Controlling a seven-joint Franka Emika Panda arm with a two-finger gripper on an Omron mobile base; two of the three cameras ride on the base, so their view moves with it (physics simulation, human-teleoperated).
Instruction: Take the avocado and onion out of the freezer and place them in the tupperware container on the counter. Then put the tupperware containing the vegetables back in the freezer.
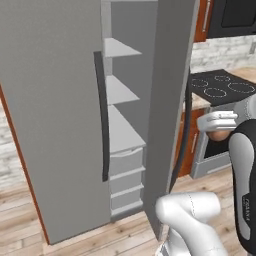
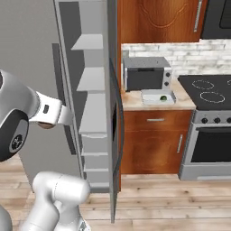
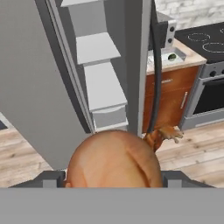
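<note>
The onion (image 3: 114,159) is sitting between the tool's (image 3: 113,178) two dark fingers, which are standing wide and pressing its sides, so the tool is grasping it. It is a smooth orange-brown ball with a faint crease down its skin and a dry, frayed tuft at one end. From the left base view a sliver of its brown skin (image 1: 220,135) is peeking under the white hand, out in front of the freezer (image 2: 90,99).

The freezer is standing with its door swung open, plain matte grey, showing pale flat shelves above stacked drawers; a long dark curved handle (image 1: 102,120) is running down the neighbouring door.

Beyond it, the avocado (image 2: 162,97), a small dark green ball, is lying in the tupperware container (image 2: 158,97), a shallow pale tray with rounded corners. That tray is resting on the speckled beige worktop (image 2: 135,103), just in front of a boxy grey toaster oven (image 2: 146,74). Reddish wooden cabinets (image 2: 153,140) with silver handles are sitting below, and a black stovetop (image 2: 210,90) is lying alongside. No writing is legible anywhere except the name FRANKA on the robot's arm.
</note>
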